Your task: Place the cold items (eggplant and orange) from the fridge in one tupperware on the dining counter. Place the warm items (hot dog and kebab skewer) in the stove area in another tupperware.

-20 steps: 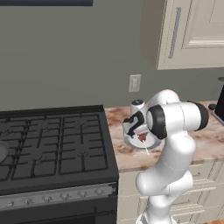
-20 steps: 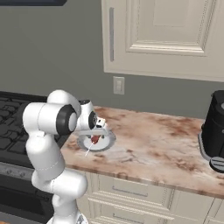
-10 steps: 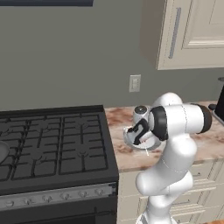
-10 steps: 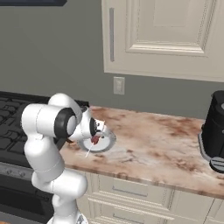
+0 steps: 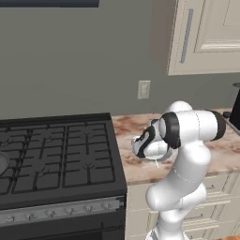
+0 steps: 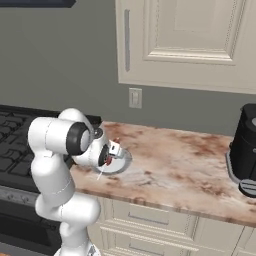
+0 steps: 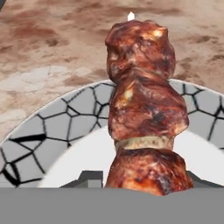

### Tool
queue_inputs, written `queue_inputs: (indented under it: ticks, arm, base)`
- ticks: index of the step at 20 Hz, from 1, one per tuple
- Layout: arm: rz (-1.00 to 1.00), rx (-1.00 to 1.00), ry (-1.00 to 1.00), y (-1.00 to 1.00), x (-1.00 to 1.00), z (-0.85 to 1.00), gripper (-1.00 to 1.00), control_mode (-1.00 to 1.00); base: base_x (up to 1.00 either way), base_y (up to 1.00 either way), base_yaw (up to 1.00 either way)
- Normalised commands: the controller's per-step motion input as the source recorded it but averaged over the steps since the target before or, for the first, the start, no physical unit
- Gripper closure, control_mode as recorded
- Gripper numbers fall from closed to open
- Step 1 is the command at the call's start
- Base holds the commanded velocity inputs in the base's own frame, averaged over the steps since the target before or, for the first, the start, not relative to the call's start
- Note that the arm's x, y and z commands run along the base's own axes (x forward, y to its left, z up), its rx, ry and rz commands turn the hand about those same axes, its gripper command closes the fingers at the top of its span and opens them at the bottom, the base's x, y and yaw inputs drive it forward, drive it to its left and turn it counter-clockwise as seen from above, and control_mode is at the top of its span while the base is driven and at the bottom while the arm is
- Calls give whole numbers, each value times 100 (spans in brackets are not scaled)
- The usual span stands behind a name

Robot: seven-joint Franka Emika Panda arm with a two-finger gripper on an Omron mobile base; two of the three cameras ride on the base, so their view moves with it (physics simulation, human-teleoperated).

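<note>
Beside the black stove (image 5: 56, 159), on the marbled worktop (image 6: 185, 165), the arm is bent low over a round plate (image 7: 52, 127) with a grey crackle-patterned rim. The tool (image 6: 106, 156) sits right down at that plate, its jaws drawn together on the kebab skewer (image 7: 142, 109) — the hand view has the dark red-brown meat chunks rising straight up between the two dark fingertips (image 7: 89, 179), with the pale stick's tip poking out at the far end.

What the coming move turns on is the skewer's long axis. It runs directly away from the hand, in line with the camera's line of sight, so the grip looks to be near the middle and not at one end. That leaves only part of the length hanging ahead of the jaws, over the plate's white centre and its far rim. My judgement is that the next step is a lift clear of the plate; a free end may sag or swing, and the skewer's length will have to line up with the tray it is bound for.
</note>
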Motion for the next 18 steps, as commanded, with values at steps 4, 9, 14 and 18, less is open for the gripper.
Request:
queue_inputs:
  ticks: [4,9,14,18]
  arm:
    - [2,10,11,1,-26,100,100,-100]
    - [8,14,2,0,-37,100,100,-100]
    - [5,3,12,12,-48,100,100,-100]
    - [8,-1,16,29,-55,100,100,-100]
  base:
    - [0,0,0]
    - [0,0,0]
    - [0,0,0]
    - [0,0,0]
